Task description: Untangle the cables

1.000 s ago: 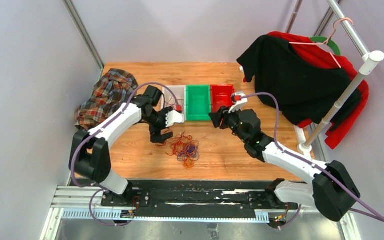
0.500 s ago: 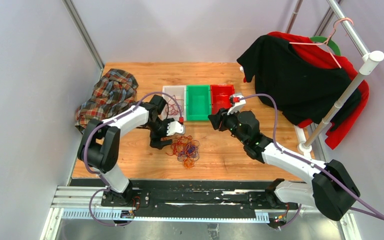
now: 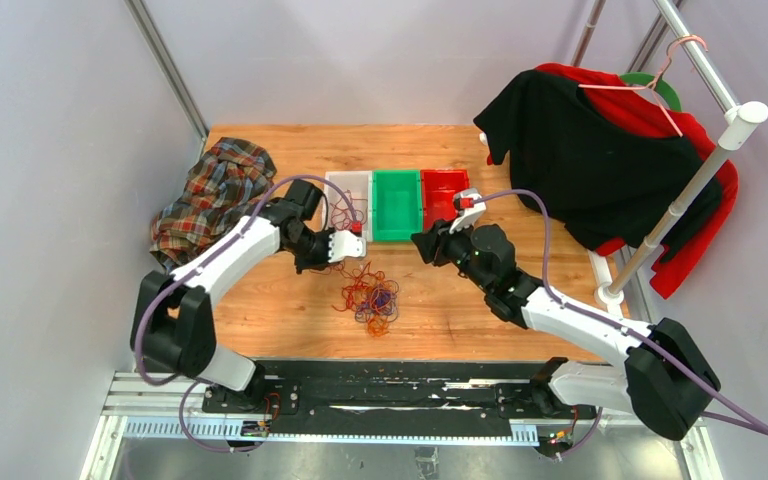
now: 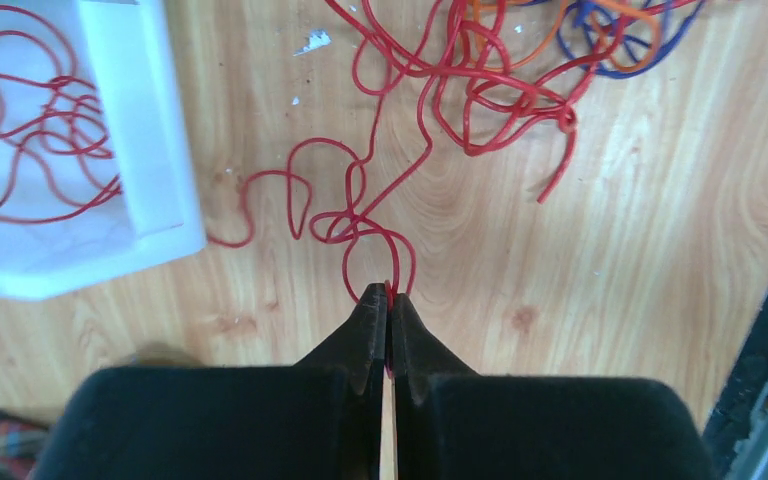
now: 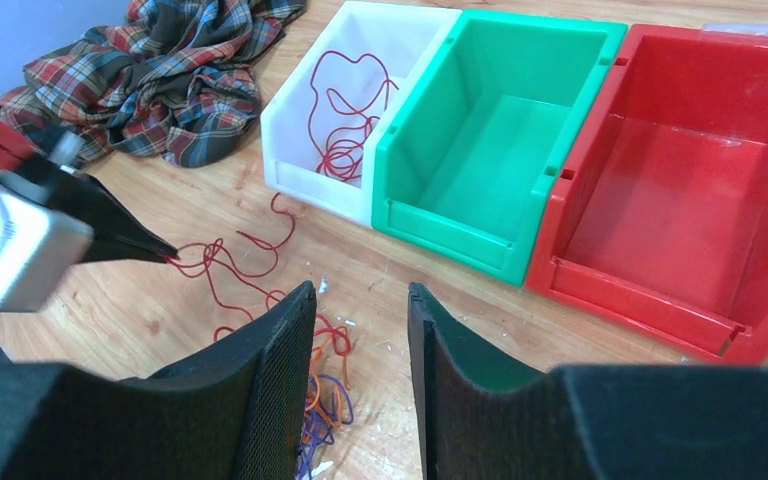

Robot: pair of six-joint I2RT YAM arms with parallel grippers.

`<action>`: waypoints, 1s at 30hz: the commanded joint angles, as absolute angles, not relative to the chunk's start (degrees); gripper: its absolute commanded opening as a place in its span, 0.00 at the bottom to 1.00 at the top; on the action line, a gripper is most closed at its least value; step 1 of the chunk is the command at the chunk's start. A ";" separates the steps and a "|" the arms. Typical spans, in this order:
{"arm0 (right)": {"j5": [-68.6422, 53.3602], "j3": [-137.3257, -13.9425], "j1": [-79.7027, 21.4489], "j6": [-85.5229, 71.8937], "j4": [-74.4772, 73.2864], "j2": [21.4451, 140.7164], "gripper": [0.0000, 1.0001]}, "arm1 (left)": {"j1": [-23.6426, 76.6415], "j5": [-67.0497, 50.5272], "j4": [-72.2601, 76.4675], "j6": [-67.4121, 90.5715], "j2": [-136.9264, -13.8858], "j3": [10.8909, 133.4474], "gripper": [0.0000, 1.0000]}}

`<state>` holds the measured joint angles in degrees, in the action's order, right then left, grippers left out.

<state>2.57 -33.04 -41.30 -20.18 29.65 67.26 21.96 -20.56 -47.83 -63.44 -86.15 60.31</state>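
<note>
Lying knotted together on the tabletop, most of the cables form one heap of red, orange and purple loops just in front of the bins. One red cable already sits alone in the white bin, so I judge a first piece sorted and the bulk of the work left to do. The green bin and red bin beside it hold nothing. A red strand trails out of the heap toward the white bin. The left gripper has its jaws closed on a loop of that strand, seemingly the next piece to draw free, though it looks crossed with other red loops. The right gripper hovers in front of the green and red bins with jaws parted and empty. A plaid cloth lies to the left of the white bin. No brand, label or writing can be read anywhere.
</note>
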 commanded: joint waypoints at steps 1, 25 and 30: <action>2.42 -33.76 -43.54 -19.90 30.51 66.80 0.39 | 22.28 -23.52 -54.90 -61.12 -79.94 62.59 0.01; 9.86 -47.67 -61.79 -9.46 35.93 79.68 0.66 | 26.05 -34.28 -66.51 -38.22 -69.79 79.83 0.01; 11.95 -48.43 -61.79 -9.40 38.79 83.18 0.66 | 26.10 -35.79 -68.17 -38.22 -69.87 81.48 0.01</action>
